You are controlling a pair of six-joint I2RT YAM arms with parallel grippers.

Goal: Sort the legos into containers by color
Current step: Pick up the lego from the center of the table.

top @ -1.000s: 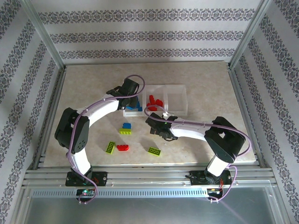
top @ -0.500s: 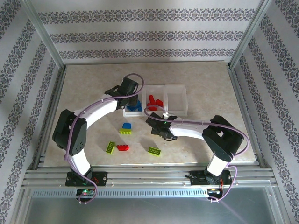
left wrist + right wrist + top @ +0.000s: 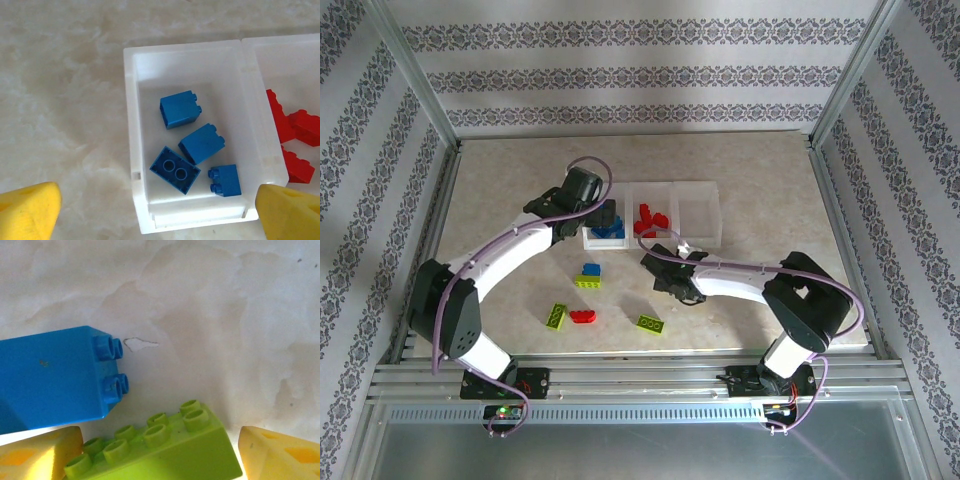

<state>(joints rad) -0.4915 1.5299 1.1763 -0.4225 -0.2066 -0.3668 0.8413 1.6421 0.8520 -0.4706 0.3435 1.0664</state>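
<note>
Your bench point(image 3: 500, 190), a pale marbled top, carries everything. The left arm point(image 3: 510, 250) stretches from its near-left base far and right toward the containers point(image 3: 700, 238), 3 joined translucent white bins in 1 row around the middle of the bench. The right arm point(image 3: 750, 285) bends left from its near-right base and lies low over the bench, just near of that row.

Your left fingers point(image 3: 30, 210) hang above the left bin point(image 3: 131, 125), spread wide, with 1 yellow tip off each near corner of it. Your right fingers point(image 3: 280, 455) stand apart with a lime green lego point(image 3: 160, 450) on the bench between them, lying on its side. You cannot tell whether the tips press on it or only flank it.

The left bin holds 4 blue legos point(image 3: 202, 144), 1 of them turned over to show its hollow underside. The middle bin point(image 3: 290, 50), just right of it, holds red legos point(image 3: 295, 125). A side-lying blue lego point(image 3: 50, 380) rests just beside the lime green lego.

Toward the bench's near edge, 3 more lie apart in a row: a left green lego point(image 3: 557, 316), a lone red lego point(image 3: 583, 317) just right of it, and a right green lego point(image 3: 650, 323) farther right.
</note>
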